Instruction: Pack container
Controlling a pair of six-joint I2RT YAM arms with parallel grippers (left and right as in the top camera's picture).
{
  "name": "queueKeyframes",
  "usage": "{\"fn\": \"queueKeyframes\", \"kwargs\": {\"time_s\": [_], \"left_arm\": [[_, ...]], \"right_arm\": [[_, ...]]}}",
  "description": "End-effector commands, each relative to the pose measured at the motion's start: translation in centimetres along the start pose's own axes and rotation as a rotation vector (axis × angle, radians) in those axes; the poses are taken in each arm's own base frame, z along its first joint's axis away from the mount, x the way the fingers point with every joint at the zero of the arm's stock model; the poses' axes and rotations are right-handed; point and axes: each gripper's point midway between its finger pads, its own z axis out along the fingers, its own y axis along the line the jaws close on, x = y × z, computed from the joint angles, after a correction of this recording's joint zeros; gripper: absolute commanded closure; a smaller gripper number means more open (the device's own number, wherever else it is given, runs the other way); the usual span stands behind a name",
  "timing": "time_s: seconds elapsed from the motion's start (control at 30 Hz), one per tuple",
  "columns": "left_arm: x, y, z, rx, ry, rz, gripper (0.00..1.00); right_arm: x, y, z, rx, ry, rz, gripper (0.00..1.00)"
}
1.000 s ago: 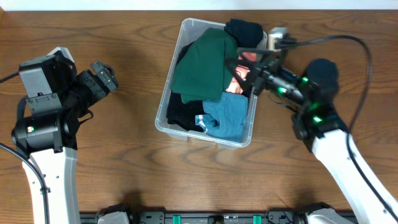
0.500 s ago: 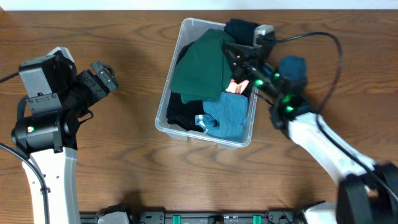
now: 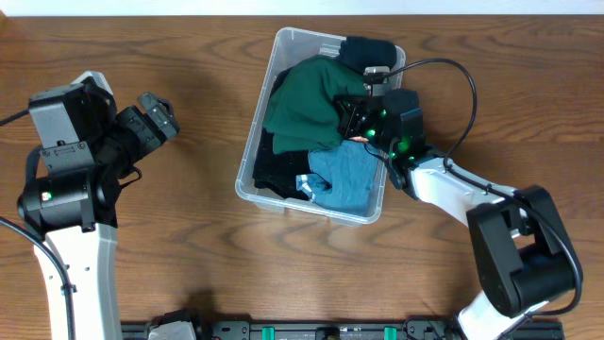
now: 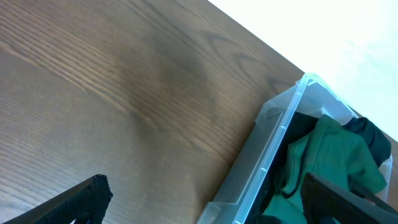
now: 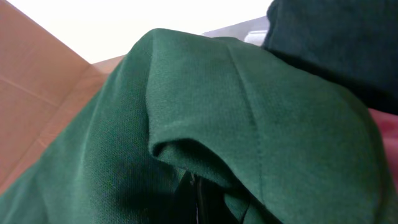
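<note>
The container, a clear plastic bin, stands at the table's middle back, filled with clothes. A green garment lies on top, a blue one at the near end, a black one at the far end. My right gripper reaches in over the right wall, shut, its tips tucked under a fold of the green garment; in the right wrist view the right gripper has its fingers pressed together. My left gripper hangs open left of the bin, nothing between its fingers.
Bare wooden table surrounds the bin. A bit of pink cloth shows beside the right gripper. In the left wrist view the bin's near rim and green garment lie to the right.
My right arm moved left and down into the bin, and its gripper closed and pushed under the green garment's edge. The left arm stayed still.
</note>
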Motion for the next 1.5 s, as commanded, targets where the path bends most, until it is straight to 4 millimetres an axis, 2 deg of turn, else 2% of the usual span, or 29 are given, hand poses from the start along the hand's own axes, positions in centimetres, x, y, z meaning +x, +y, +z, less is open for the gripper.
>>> {"fn": "queueKeyframes", "kwargs": {"time_s": [0.0,0.1,0.13,0.17,0.23,0.3,0.37,0.47,0.53,0.57,0.73,0.9,1.0,1.13,1.33,1.47], "left_arm": [[-0.5,0.1,-0.2,-0.011,-0.016,0.004,0.02],[-0.5,0.1,-0.2,-0.011,-0.016,0.004,0.02],[-0.5,0.1,-0.2,-0.011,-0.016,0.004,0.02],[-0.5,0.1,-0.2,-0.011,-0.016,0.004,0.02],[-0.5,0.1,-0.2,-0.011,-0.016,0.004,0.02],[-0.5,0.1,-0.2,-0.011,-0.016,0.005,0.02],[-0.5,0.1,-0.2,-0.011,-0.016,0.005,0.02],[-0.5,0.1,-0.2,-0.011,-0.016,0.004,0.02],[-0.5,0.1,-0.2,-0.011,-0.016,0.004,0.02],[-0.5,0.1,-0.2,-0.011,-0.016,0.004,0.02],[-0.5,0.1,-0.2,-0.011,-0.016,0.004,0.02],[-0.5,0.1,-0.2,-0.011,-0.016,0.004,0.02],[-0.5,0.1,-0.2,-0.011,-0.016,0.004,0.02],[-0.5,0.1,-0.2,-0.011,-0.016,0.005,0.02],[-0.5,0.1,-0.2,-0.011,-0.016,0.004,0.02],[-0.5,0.1,-0.2,-0.011,-0.017,0.004,0.02]], "right_arm": [[-3.2,2.7,-1.9,-0.059,-0.063,-0.045,0.99],[-7.1,5.2,-5.1,-0.092,-0.162,-0.131,0.95],[-8.8,5.8,-6.6,-0.097,-0.205,-0.142,0.82],[-10.4,6.2,-8.1,-0.095,-0.245,-0.162,0.57],[-13.3,6.3,-11.3,-0.071,-0.324,-0.221,0.33],[-15.9,5.7,-14.9,-0.019,-0.399,-0.278,0.24],[-17.6,5.0,-18.0,0.044,-0.447,-0.356,0.18],[-18.7,4.6,-21.3,0.116,-0.482,-0.441,0.07],[-19.4,5.0,-23.3,0.139,-0.517,-0.484,0.01],[-19.7,5.6,-24.3,0.140,-0.542,-0.494,0.01],[-20.3,7.4,-26.6,0.126,-0.599,-0.521,0.01],[-19.8,7.3,-26.4,0.120,-0.573,-0.513,0.01],[-18.2,5.6,-25.5,0.164,-0.490,-0.475,0.01],[-18.3,3.3,-25.9,0.274,-0.481,-0.442,0.01],[-19.2,0.7,-28.2,0.405,-0.509,-0.449,0.01],[-17.8,-1.0,-30.1,0.479,-0.463,-0.407,0.01]]}}
